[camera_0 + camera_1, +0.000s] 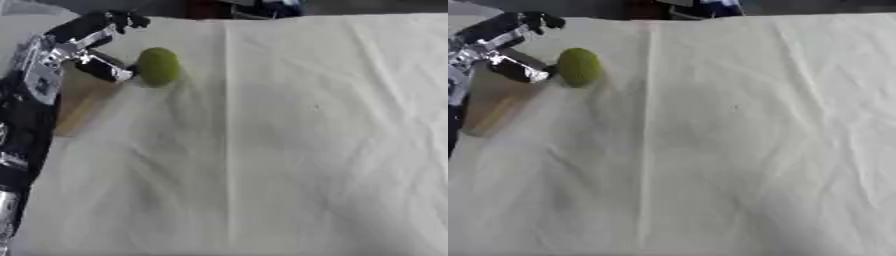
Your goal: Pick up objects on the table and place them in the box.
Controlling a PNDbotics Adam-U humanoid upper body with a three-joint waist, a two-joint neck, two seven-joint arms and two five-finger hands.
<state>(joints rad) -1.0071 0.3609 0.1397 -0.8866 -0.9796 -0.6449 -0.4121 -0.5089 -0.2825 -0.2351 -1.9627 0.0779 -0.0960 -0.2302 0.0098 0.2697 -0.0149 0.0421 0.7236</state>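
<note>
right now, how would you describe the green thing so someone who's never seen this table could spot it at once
Start with the white cloth covering the table, then go to its far left corner, where the left hand reaches in. Just right of that hand lies a green oval fruit, the only green and only rounded thing on the cloth.

object: round green fruit-like ball (158, 65)
pose: resting on the white cloth, far left
box: tan cardboard box (80, 102), just left of it

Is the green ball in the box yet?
Not yet. The green ball lies on the white cloth, beside the robot's left hand. The brown box sits under that hand.
</note>
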